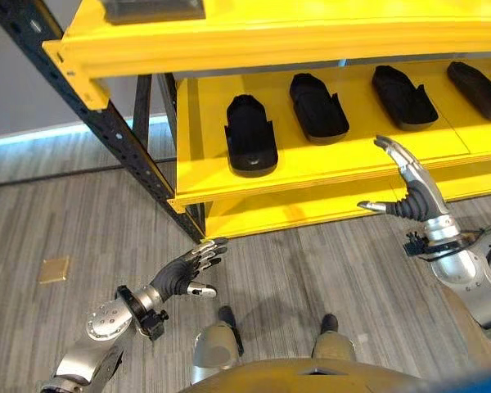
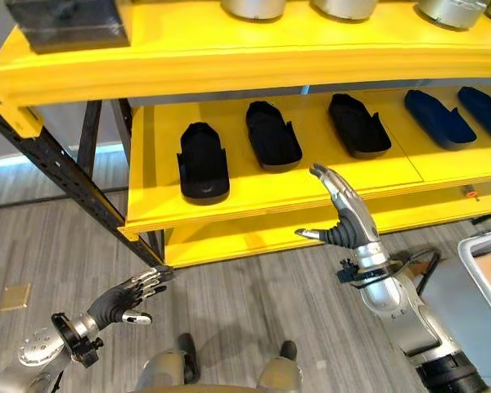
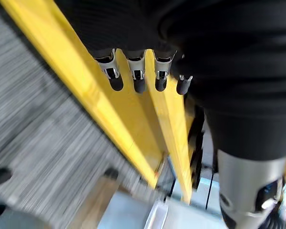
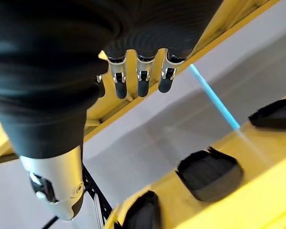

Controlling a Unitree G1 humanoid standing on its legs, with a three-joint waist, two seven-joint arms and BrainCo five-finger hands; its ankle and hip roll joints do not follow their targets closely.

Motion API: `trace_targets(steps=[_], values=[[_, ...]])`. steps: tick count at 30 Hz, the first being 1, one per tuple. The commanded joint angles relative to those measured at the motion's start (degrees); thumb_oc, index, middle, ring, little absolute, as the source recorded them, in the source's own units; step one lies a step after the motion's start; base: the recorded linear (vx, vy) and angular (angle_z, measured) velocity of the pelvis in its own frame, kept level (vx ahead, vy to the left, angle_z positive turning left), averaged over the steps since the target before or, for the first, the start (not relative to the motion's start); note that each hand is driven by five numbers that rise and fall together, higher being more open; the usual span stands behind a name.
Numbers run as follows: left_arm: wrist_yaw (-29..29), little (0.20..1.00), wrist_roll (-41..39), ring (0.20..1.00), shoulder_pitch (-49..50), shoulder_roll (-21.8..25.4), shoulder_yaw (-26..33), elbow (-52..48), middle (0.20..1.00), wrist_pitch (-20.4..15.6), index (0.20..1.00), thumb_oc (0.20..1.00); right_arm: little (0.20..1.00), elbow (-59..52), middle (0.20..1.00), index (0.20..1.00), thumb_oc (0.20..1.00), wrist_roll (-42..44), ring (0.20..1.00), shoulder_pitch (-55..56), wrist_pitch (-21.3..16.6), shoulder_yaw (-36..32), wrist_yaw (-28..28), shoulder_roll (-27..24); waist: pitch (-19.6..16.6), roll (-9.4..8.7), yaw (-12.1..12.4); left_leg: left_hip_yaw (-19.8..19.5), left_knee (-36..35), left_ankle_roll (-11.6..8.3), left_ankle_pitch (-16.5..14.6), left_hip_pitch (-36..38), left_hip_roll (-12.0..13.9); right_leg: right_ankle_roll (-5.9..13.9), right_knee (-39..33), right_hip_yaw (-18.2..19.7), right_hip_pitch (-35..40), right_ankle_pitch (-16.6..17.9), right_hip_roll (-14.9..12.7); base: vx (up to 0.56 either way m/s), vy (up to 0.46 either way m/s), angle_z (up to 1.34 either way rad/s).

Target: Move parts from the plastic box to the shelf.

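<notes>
Several black moulded parts lie in a row on the middle board of the yellow shelf, among them one at the left and one beside it. My right hand is raised in front of that board's front edge, fingers straight and thumb out, holding nothing. In the right wrist view its fingers hang free with a black part on the shelf beyond. My left hand hovers low over the floor near the shelf's corner post, relaxed and empty. A grey plastic box shows at the right edge.
The shelf's black upright post slants down on the left. On the top board sit a dark block and round silver parts. A tan square lies on the grey plank floor.
</notes>
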Motion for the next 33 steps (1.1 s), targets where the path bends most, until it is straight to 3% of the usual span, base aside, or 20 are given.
trace_targets(steps=[1,5,6,7,10,12,14,20,23,26,33], values=[[-3.4,1.0,-0.4,1.0,-2.2,-2.4,1.4,-1.9,1.0,-1.9,1.0,1.0,1.0,0.7,1.0,1.0,1.0,1.6,1.0,-3.2,-0.4,-0.2,-1.6,-2.4,2.7,3.22,-0.6,-1.3,0.8,-0.64,-3.3,9.7,1.1,5.82,-4.6,0.5,-1.0,9.6,-0.5,-0.16,0.264,-0.19],[-3.0,1.0,0.2,1.0,-3.3,-2.8,0.0,-1.2,1.0,-0.6,1.0,1.0,1.0,0.3,1.0,1.0,1.0,-0.3,1.0,-1.0,-1.7,-1.3,-0.5,-1.5,1.7,3.24,-1.6,-1.6,-1.6,0.53,-3.7,10.7,-1.8,6.57,-7.1,2.7,-1.6,13.4,-1.2,-0.11,0.264,-0.12],[-1.6,1.0,1.4,1.0,-2.4,-2.9,-0.4,-0.9,1.0,-1.7,1.0,1.0,1.0,0.3,1.0,1.0,1.0,-1.8,1.0,-0.2,-2.7,-1.0,0.3,-0.1,1.2,3.33,-2.4,-1.5,-5.4,1.05,-2.0,12.2,-2.3,6.03,-1.0,4.8,-4.0,11.5,2.0,-0.08,0.265,-0.19],[-1.1,1.0,1.3,1.0,-2.0,-3.0,-0.3,-0.9,1.0,-1.5,1.0,1.0,1.0,0.3,1.0,1.0,1.0,-1.8,1.0,-0.1,-3.1,-0.9,0.7,-0.1,1.1,3.42,-2.4,-1.0,-6.2,1.06,-1.4,12.5,-2.2,5.83,0.0,4.3,-3.9,10.3,3.0,-0.07,0.26,-0.4],[2.0,1.0,2.7,1.0,-1.1,-3.0,0.6,-1.7,1.0,0.9,1.0,1.0,1.0,-2.6,1.0,1.0,1.0,0.5,1.0,0.9,-3.5,-1.5,3.9,-2.5,-0.4,4.34,-2.1,-0.8,-14.0,1.29,4.2,13.9,-2.1,3.38,9.2,1.7,-2.8,0.9,11.5,-0.02,0.132,-0.23],[2.8,1.0,1.9,1.0,-1.0,-2.9,1.0,-2.2,1.0,1.7,1.0,1.0,1.0,-3.4,1.0,1.0,1.0,0.5,1.0,1.5,-4.0,-1.7,4.4,-3.6,-0.9,4.31,-2.0,-1.1,-15.6,1.33,5.2,14.2,-2.5,2.46,9.6,1.2,-1.7,-1.4,12.9,0.02,0.037,-0.21],[3.7,1.0,2.0,1.0,-1.4,-3.0,1.2,-2.3,1.0,2.6,1.0,1.0,1.0,-3.9,1.0,1.0,1.0,-0.1,1.0,2.0,-5.1,-1.5,4.6,-4.8,-1.8,3.94,-1.7,-2.6,-17.0,1.21,6.1,14.0,-3.4,0.33,4.5,1.4,1.6,-4.0,14.8,0.05,-0.031,-0.13],[3.1,1.0,1.6,1.0,-0.3,-4.0,2.5,-2.2,1.0,2.7,1.0,1.0,1.0,-4.3,1.0,1.0,1.0,-3.9,1.0,1.4,-5.6,0.8,4.9,-4.5,-4.0,3.8,-0.9,-2.8,-19.4,0.28,7.5,14.8,-3.8,-1.0,-2.2,2.3,5.0,-3.8,16.5,0.08,-0.098,-0.01],[3.2,1.0,1.6,1.0,0.0,-4.1,2.7,-2.3,1.0,3.0,1.0,1.0,1.0,-4.6,1.0,1.0,1.0,-4.8,1.0,1.8,-6.1,1.3,5.2,-4.5,-4.3,3.7,-0.9,-2.6,-19.4,0.17,7.5,15.0,-3.7,-1.13,-2.4,2.0,5.4,-3.9,16.7,0.08,-0.165,0.03],[4.8,1.0,-0.3,1.0,0.6,-4.0,2.3,-2.8,1.0,5.8,1.0,1.0,1.0,-5.8,1.0,1.0,1.0,-7.5,1.0,-0.1,-8.8,5.4,7.2,-6.0,-4.4,3.55,0.1,-2.8,-19.1,-0.71,8.2,15.0,-2.6,-2.03,-2.8,0.4,6.7,-4.8,17.5,0.05,-0.266,0.08],[4.6,1.0,-0.3,1.0,0.9,-2.9,1.6,-3.5,1.0,5.4,1.0,1.0,1.0,-7.3,1.0,1.0,1.0,-8.2,1.0,-4.2,-9.8,10.2,10.0,-9.0,-3.8,3.8,2.0,-3.6,-20.3,-1.97,10.2,14.2,-1.2,-2.39,-3.4,-1.8,7.4,-5.4,17.7,-0.01,-0.069,0.09]])
